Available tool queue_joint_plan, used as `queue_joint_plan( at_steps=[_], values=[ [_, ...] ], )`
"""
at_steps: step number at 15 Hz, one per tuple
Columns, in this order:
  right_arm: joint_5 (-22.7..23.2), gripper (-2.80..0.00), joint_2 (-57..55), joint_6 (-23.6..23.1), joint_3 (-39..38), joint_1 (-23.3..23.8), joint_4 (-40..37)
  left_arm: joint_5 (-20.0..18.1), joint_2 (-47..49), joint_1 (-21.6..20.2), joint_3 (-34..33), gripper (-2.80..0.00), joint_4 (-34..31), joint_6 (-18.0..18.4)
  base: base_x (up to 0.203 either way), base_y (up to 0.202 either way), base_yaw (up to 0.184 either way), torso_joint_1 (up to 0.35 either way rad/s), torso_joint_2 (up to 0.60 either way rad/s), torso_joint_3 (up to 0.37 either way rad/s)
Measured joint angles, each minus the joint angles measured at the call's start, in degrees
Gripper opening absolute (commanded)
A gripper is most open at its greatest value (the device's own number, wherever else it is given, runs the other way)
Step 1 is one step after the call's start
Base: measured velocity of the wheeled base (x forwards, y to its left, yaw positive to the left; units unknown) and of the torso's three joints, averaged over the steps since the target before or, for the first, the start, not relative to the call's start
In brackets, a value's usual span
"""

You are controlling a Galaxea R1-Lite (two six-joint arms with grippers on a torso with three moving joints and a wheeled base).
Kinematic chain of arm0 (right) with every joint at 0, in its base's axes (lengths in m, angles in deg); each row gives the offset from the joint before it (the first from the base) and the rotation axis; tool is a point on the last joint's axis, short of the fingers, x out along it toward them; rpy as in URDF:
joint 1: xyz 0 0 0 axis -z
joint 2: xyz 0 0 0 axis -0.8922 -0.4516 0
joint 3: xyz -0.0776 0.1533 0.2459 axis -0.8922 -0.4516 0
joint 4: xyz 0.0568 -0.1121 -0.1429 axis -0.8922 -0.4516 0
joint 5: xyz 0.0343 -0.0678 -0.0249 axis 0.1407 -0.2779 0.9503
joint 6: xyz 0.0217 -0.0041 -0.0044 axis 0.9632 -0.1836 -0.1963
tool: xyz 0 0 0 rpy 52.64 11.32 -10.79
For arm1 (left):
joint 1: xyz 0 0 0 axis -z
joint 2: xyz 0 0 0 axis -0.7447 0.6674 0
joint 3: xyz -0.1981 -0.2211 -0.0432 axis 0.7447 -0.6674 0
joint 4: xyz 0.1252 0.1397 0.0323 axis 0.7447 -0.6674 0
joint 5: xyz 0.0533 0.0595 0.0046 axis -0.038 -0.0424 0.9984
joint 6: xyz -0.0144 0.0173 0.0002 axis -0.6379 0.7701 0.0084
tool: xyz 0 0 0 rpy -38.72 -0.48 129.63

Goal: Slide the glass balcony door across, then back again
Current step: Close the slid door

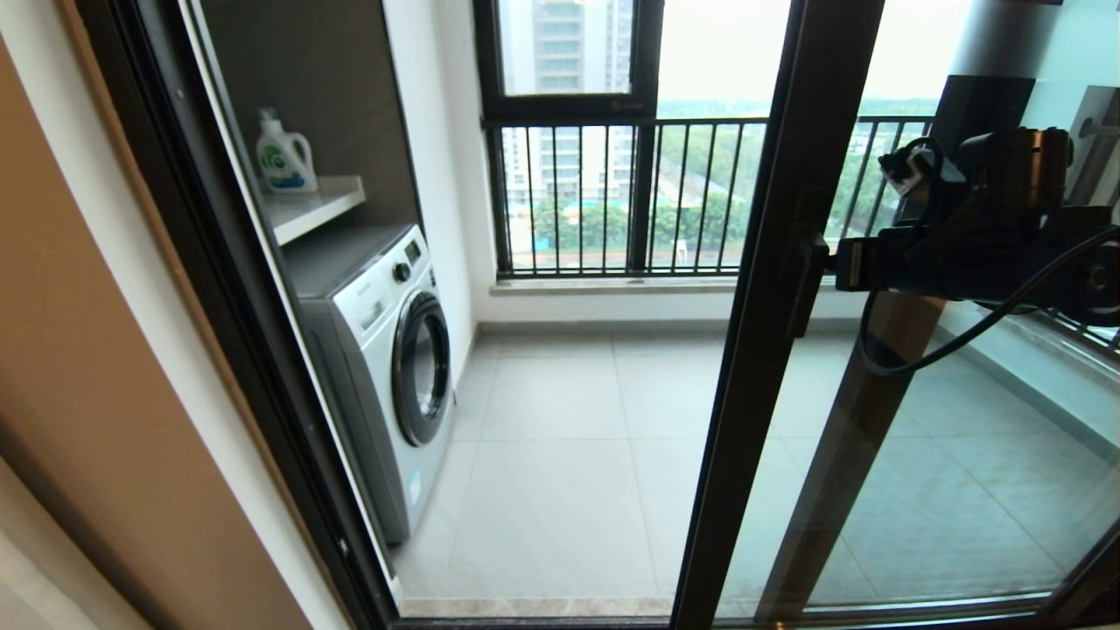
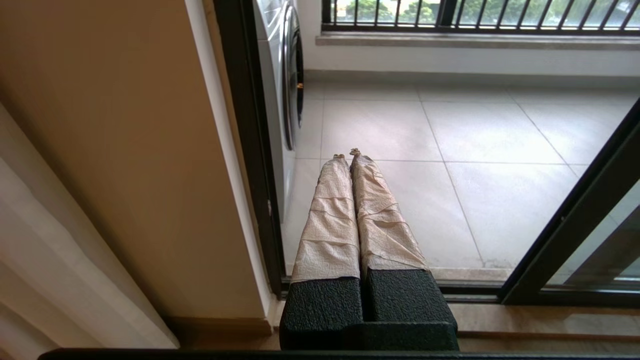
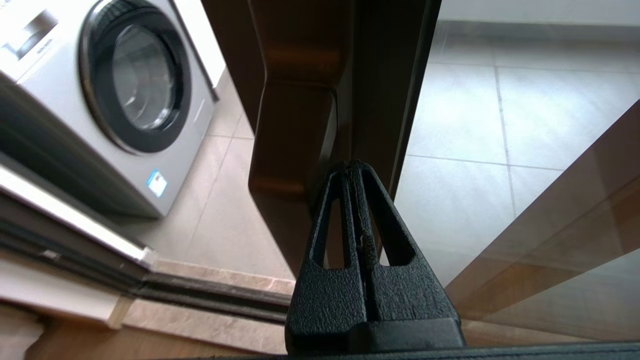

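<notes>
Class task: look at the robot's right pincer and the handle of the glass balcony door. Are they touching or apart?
Touching. In the right wrist view the shut right pincer has its tips pressed against the door handle, with no gap showing.

Pale tiled balcony floor (image 1: 560,455) with washing machine (image 1: 385,350), seemingly directly on it.

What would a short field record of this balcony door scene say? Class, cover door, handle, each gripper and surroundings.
door: partly open, gap on its left
handle: dark bar on the frame
right gripper: shut, tips at the handle
left gripper: shut, holds nothing, well above the sill
washer: on the balcony, left side
bottle: upright on the shelf above the washer
</notes>
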State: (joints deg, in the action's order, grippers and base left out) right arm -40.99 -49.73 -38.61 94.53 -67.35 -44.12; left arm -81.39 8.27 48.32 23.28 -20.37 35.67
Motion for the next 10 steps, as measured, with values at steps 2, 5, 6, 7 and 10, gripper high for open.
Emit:
queue_joint_plan(
  at_steps=[2, 5, 6, 7, 10],
  values=[
    [-1.90, -2.80, -0.84, 0.09, 0.35, -1.70, 0.90, 0.01, 0.00, 0.00, 0.00, -2.80, 0.02, -0.02, 0.000, 0.000, 0.000, 0.000, 0.00, 0.000],
    [-2.07, -2.80, -1.42, 0.24, 0.46, -3.37, 1.00, 0.00, 0.00, 0.00, 0.00, -2.80, 0.03, 0.00, 0.000, 0.000, 0.000, 0.000, 0.00, 0.000],
    [-2.09, -2.80, -1.58, 0.49, 0.46, -3.81, 1.04, -0.02, 0.00, 0.00, 0.00, -2.80, 0.03, 0.00, 0.000, 0.000, 0.000, 0.000, 0.00, 0.000],
    [-2.07, -2.80, -1.67, 0.71, 0.46, -4.15, 1.06, 0.01, 0.00, 0.00, 0.00, -2.80, 0.03, 0.00, 0.000, 0.000, 0.000, 0.000, 0.00, 0.000],
    [-1.87, -2.80, -1.80, 0.78, 0.48, -5.02, 1.04, 0.01, 0.00, 0.00, 0.00, -2.80, 0.02, -0.02, 0.000, 0.000, 0.000, 0.000, 0.00, 0.000]
  ],
)
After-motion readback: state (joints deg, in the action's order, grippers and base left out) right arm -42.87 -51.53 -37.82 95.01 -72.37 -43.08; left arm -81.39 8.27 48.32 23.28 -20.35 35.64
